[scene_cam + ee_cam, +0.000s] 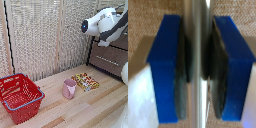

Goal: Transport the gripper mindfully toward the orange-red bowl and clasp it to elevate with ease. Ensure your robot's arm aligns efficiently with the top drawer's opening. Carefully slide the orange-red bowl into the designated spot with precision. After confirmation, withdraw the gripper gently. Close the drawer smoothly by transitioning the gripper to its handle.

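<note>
While gripper (195, 65) clamps the handle (196, 30), arm sits at 2 o'clock in exterior view.
Wrist view: blue fingers (165, 65) pinch the silver bar w/ dark pads touching both sides. Orange-red bowl not visible in either view. Exterior view: pink cup (69, 88) near center, colorful box (85, 80) just beside at 2 o'clock, red basket (20, 97) at 8 o'clock; brown cabinet (111, 56) at 3 o'clock.

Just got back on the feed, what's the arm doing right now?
The end effector has its blue fingers on either side of a silver bar, apparently the handle, pads touching it. In the exterior view the arm is up at the dark brown cabinet. The orange-red bowl is not visible.
</note>
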{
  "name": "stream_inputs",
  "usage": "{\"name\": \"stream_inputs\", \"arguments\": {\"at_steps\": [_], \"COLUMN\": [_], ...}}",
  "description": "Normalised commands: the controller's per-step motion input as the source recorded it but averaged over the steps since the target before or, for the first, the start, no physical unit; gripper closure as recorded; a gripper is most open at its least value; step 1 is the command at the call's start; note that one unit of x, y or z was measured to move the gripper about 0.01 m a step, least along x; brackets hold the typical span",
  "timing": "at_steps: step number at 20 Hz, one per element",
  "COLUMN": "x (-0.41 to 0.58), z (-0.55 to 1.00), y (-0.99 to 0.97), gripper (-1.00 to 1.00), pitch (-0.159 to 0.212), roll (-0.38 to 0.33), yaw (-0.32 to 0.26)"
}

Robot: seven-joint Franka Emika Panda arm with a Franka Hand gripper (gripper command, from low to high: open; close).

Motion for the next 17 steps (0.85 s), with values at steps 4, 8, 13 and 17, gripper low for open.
{"name": "stream_inputs", "arguments": {"at_steps": [4, 8, 13, 17], "x": [0.0, 0.046, 0.079, 0.184], "z": [0.0, 0.07, 0.32, 0.05], "y": [0.04, 0.02, 0.05, 0.32], "gripper": [-1.0, -1.0, -1.0, -1.0], "pitch": [0.0, 0.034, 0.118, 0.104], "roll": [0.0, 0.0, -0.025, -0.061], "yaw": [0.0, 0.001, -0.107, -0.147]}}
